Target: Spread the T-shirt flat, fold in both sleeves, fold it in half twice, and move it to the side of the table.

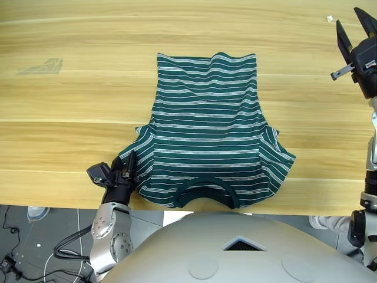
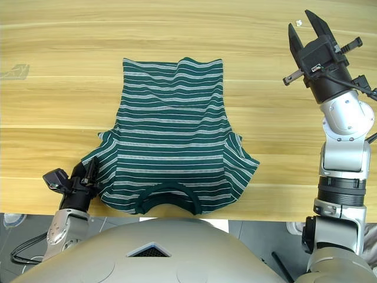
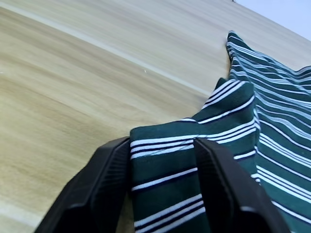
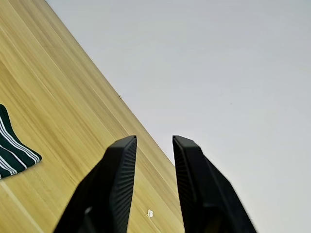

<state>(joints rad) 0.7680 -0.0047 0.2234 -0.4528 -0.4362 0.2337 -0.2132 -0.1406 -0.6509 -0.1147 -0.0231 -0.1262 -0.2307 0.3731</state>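
Light is bright, even and diffuse, with no hard shadows. In the head views the table (image 1: 70, 147) is lit alike from edge to edge, with a faint pale sheen near the top of the frame. The shirt (image 1: 206, 130) shows its wrinkles only as gentle shading. The floor (image 1: 59, 224) at lower left is dimmer. In the left wrist view a pale glare band crosses the table at upper left. The left gripper (image 3: 162, 143), at the bottom of that frame, is a dark mass with little surface detail. So is the right gripper (image 4: 154, 140), set against a flat, bright backdrop (image 4: 218, 58).
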